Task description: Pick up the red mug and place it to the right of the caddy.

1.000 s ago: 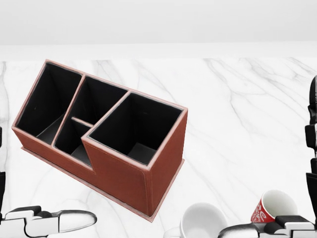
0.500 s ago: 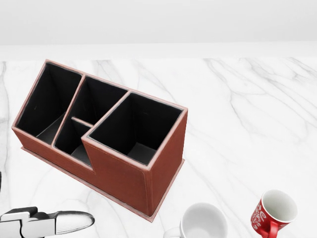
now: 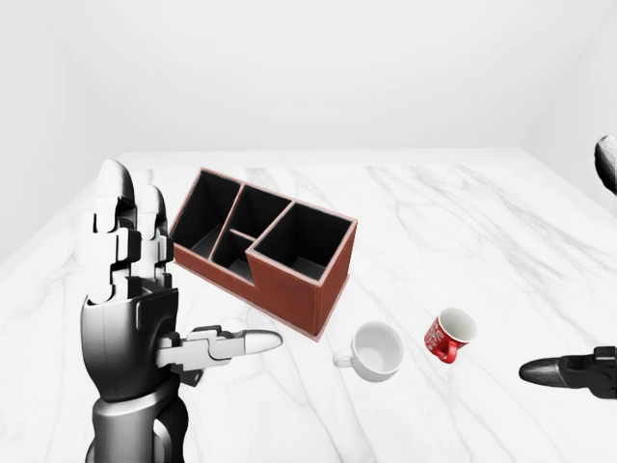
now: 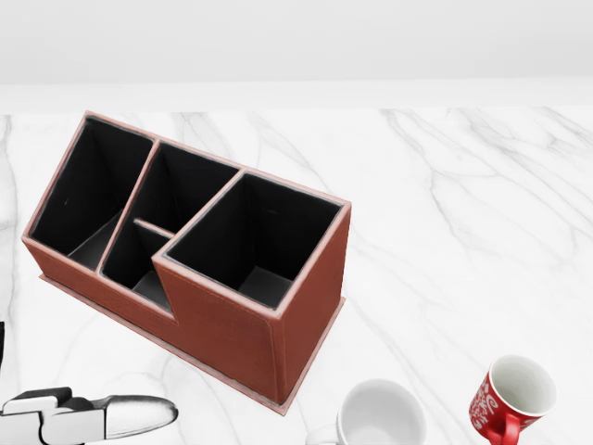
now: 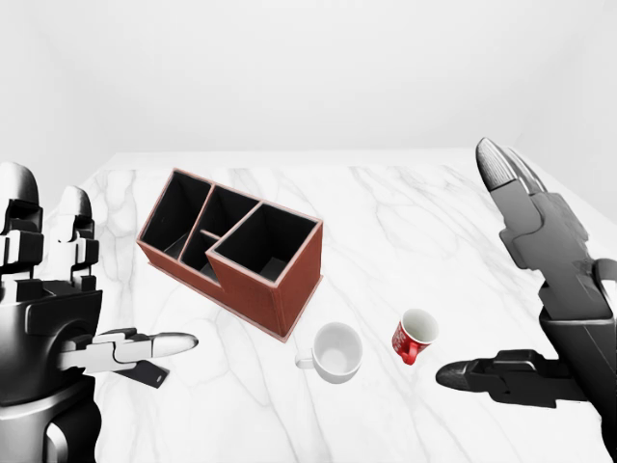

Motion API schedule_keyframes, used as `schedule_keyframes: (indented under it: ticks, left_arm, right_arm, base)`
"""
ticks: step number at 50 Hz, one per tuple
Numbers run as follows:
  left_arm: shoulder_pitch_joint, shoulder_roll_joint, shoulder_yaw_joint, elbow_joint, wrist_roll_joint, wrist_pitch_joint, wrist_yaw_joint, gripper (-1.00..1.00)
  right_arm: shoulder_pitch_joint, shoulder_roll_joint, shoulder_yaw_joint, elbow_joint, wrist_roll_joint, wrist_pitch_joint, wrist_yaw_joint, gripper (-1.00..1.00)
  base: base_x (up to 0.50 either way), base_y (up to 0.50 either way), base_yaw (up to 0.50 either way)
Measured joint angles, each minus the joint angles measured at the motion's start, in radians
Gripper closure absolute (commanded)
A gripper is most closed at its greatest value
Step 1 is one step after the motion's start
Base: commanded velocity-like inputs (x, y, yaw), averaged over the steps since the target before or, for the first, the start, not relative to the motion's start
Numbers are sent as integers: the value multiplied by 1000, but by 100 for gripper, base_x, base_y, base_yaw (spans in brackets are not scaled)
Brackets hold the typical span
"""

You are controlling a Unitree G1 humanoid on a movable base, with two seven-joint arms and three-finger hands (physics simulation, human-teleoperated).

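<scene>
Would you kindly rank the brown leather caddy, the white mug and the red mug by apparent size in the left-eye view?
1. Brown leather caddy, by far the largest.
2. White mug.
3. Red mug, tilted, slightly smaller-looking than the white one; both mugs lie at similar depth.

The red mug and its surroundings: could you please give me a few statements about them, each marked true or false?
1. The red mug stands on the marble table, held by neither hand. True.
2. The white cup sits inside the caddy. False: it stands on the table, between the caddy and the red mug.
3. The right hand is open, to the right of the mug. True.
4. The left hand grips the caddy. False: it is open and apart from it.
5. The caddy's compartments hold pens. False: they look empty.
</scene>
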Motion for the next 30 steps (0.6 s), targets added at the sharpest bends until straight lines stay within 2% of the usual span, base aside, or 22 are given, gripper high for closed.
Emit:
schedule_keyframes:
  ticks: [13, 30]
  left_arm:
    - [0, 0, 0, -2, 0, 0, -1, -100]
    - [1, 0, 4, -21, -1, 0, -5, -100]
  right_arm:
    - [-42, 24, 4, 0, -210, 0, 0, -100]
    - [-54, 24, 24, 56, -331, 0, 0, -100]
  base:
    - [0, 0, 0]
    - [0, 0, 0]
